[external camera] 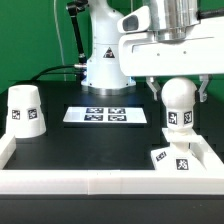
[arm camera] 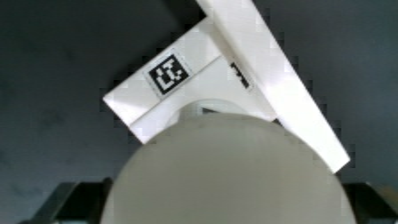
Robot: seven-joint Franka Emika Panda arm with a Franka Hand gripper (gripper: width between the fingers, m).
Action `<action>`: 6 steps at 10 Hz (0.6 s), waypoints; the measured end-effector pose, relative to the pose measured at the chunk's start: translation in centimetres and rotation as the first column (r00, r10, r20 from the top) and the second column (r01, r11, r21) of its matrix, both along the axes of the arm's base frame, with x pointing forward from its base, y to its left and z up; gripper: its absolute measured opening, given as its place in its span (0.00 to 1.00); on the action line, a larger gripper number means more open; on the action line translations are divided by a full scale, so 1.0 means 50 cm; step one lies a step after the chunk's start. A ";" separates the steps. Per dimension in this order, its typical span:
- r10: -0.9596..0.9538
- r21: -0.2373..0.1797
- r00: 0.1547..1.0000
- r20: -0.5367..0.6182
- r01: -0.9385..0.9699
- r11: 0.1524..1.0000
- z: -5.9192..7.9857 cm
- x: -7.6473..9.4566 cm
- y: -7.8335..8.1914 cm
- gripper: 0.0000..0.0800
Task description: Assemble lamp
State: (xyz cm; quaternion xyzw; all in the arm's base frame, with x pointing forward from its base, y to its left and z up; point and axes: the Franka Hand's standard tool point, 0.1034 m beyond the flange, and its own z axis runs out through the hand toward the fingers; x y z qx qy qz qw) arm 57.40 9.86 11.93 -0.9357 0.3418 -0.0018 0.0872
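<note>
The gripper is closed on the bulb. Its dark fingers press the round white head from both sides, and the tagged stem hangs below them. The bulb is held over the square base, which lies in the near corner at the exterior view's right, against the white border wall. Whether the stem touches the base cannot be told. In the wrist view the bulb fills the foreground, with the base and one of its tags beyond it. The shade stands wide end down at the exterior view's left, well apart from both. The marker board lies on the black table between them, farther back.
</note>
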 end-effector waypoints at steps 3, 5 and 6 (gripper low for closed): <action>-0.302 0.028 0.951 -0.069 0.305 0.952 -0.001 -0.005 0.012 0.73; -0.492 0.031 0.859 -0.142 0.500 0.865 -0.002 -0.013 0.017 0.73; -0.547 0.034 0.819 -0.170 0.560 0.828 -0.003 -0.015 0.015 0.73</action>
